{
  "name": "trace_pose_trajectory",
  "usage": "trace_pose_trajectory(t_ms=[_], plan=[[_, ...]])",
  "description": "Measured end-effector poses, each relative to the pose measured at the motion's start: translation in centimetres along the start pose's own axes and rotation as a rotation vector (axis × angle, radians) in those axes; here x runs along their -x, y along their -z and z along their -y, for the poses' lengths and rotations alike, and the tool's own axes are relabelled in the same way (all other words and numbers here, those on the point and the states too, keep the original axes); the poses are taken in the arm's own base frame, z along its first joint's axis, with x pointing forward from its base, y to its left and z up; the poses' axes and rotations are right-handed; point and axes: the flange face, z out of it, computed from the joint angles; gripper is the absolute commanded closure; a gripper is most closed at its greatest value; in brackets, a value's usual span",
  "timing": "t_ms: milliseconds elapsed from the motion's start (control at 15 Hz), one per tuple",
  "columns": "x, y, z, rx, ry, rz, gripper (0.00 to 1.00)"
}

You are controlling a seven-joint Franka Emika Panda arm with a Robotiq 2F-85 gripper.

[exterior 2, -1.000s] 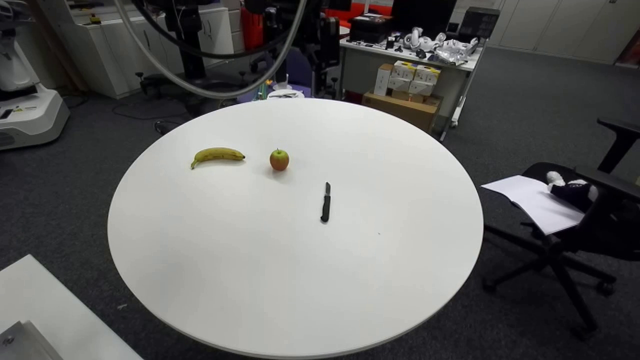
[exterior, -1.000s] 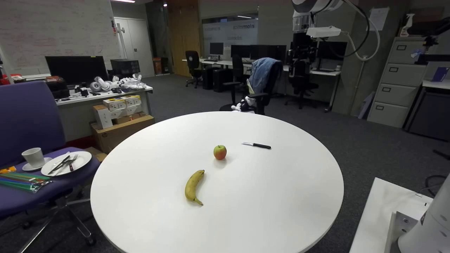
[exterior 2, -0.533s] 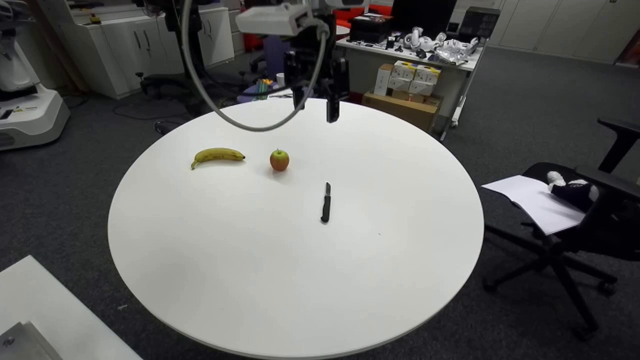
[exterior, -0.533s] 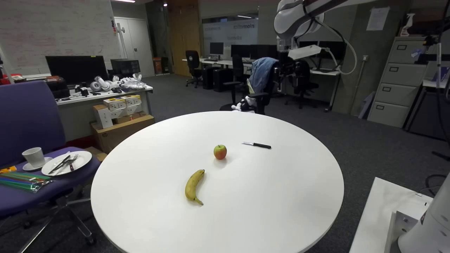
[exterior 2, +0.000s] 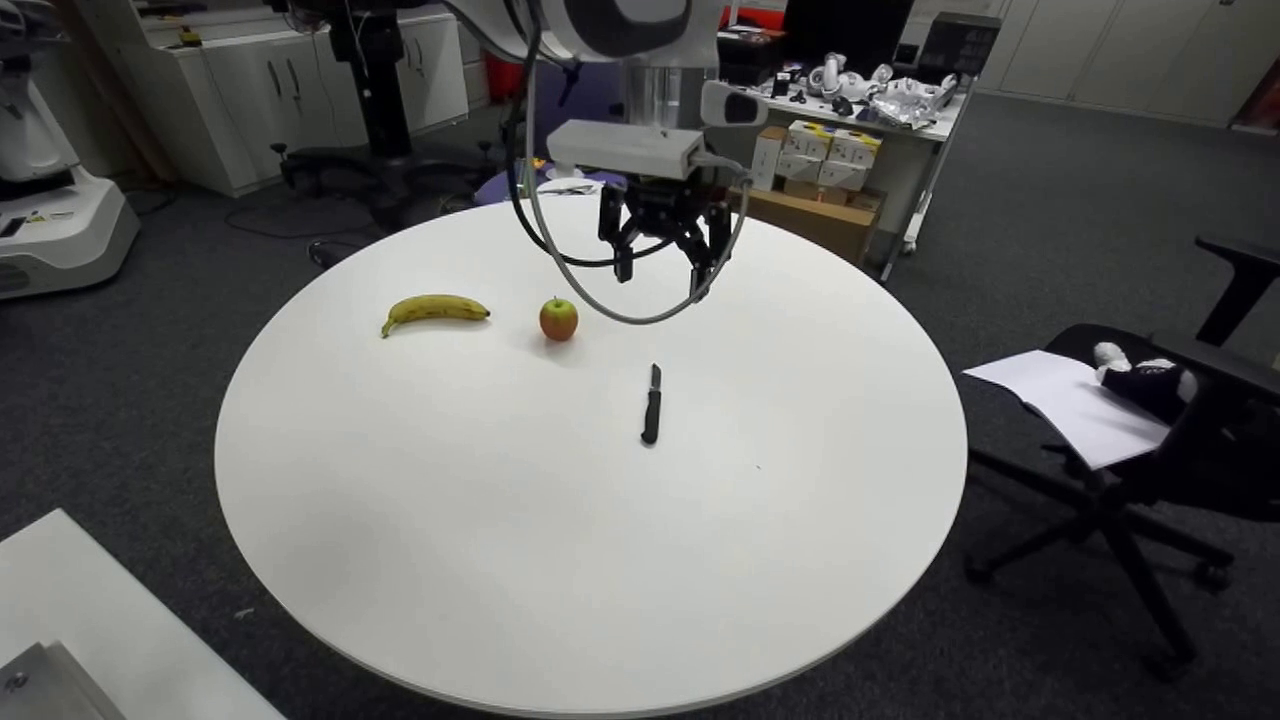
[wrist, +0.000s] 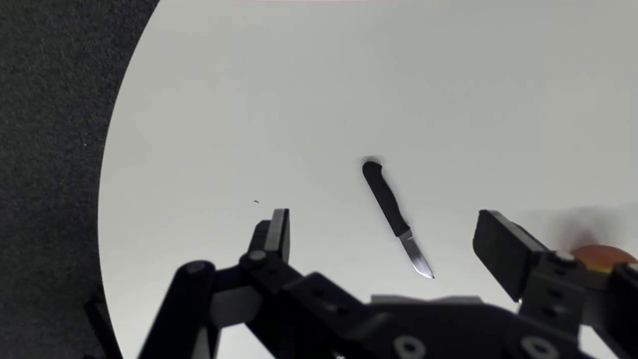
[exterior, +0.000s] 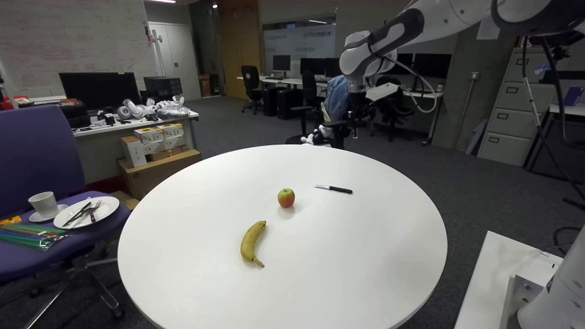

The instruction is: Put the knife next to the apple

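The black two-fingered gripper [exterior 2: 660, 279] hangs in the air, pointing down, at the end of the white and dark-grey jointed arm [exterior: 441, 20]. Jaw position: wide apart. I see it clear of the round white table [exterior 2: 480, 560]. Clock positions take the top of each view as 12.

The small straight knife [exterior 2: 652, 402], with its black handle and silvery metal blade, lies flat on the table, apart from the gripper. In an exterior view its blade points to 12 o'clock and its handle to 6. The small round apple [exterior 2: 558, 320], red and yellow-green, rests between 10 and 11 o'clock from the knife, near but apart. The curved yellow banana [exterior 2: 437, 310] lies at 9 o'clock from the apple.

In the wrist view the blade shows between the two fingers [wrist: 503, 249], tip toward 5 o'clock; the apple, between 3 and 4 o'clock from the knife, is partly hidden by a finger.
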Motion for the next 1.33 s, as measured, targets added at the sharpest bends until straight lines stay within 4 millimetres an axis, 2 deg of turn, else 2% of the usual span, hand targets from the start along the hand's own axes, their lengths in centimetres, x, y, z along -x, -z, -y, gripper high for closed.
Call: trace_pose_trajectory(t_ms=[267,933,1133,1333], plan=[[-0.6,-0.1,-1.1,0.001,0.053,-0.015,0.0],[-1.0,-0.6,-0.3,-0.004,0.065,-0.01,0.0],[-2.2,-2.1,0.5,-0.007,0.08,0.002,0.0],[-4.0,-5.3,1.0,-0.006,0.096,0.021,0.0]])
